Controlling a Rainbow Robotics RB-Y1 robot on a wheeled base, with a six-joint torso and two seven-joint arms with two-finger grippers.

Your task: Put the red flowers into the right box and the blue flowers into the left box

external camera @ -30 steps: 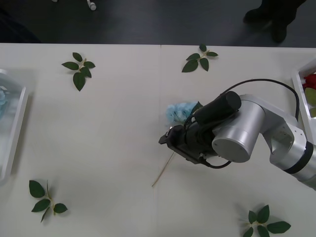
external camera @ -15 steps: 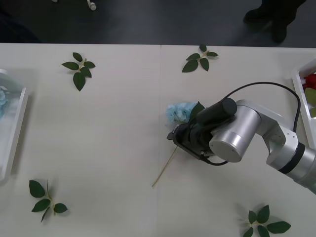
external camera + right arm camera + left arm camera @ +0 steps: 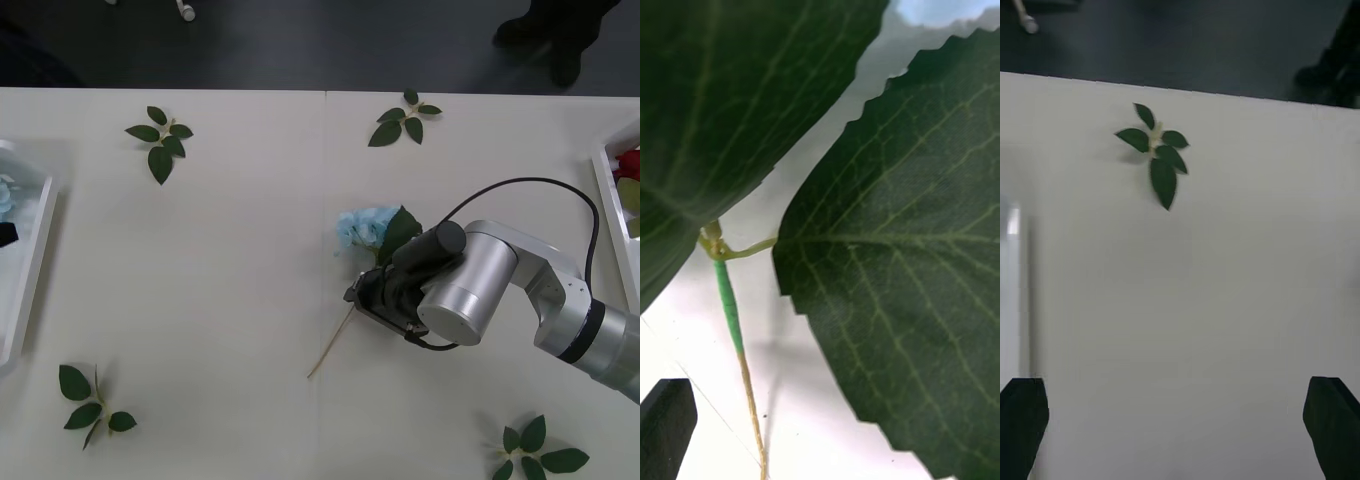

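One blue flower (image 3: pixel 364 225) lies mid-table, a dark leaf (image 3: pixel 399 231) beside its head and a thin stem (image 3: pixel 331 349) trailing toward me. My right gripper (image 3: pixel 359 296) is low over that stem just below the leaves, open. In the right wrist view, big leaves (image 3: pixel 902 247) hang close above the stem (image 3: pixel 729 304), with one black finger (image 3: pixel 666 424) beside it. Another blue flower (image 3: pixel 5 190) lies in the left box (image 3: pixel 30 275). A red flower (image 3: pixel 630 160) shows in the right box (image 3: pixel 607 185). My left gripper (image 3: pixel 1180 424) hovers open, holding nothing, near the left box's rim (image 3: pixel 1013 255).
Loose green leaf sprigs lie at the back left (image 3: pixel 160 140), the back middle (image 3: pixel 403 118), the front left (image 3: pixel 90 405) and the front right (image 3: pixel 535 450). One sprig (image 3: pixel 1156 150) also lies ahead of the left gripper. A black cable (image 3: pixel 540 185) loops over the right arm.
The right gripper has drawn a little to the right and come down onto the stem below the leaves. The flower has not moved. A black tip has appeared at the far left.
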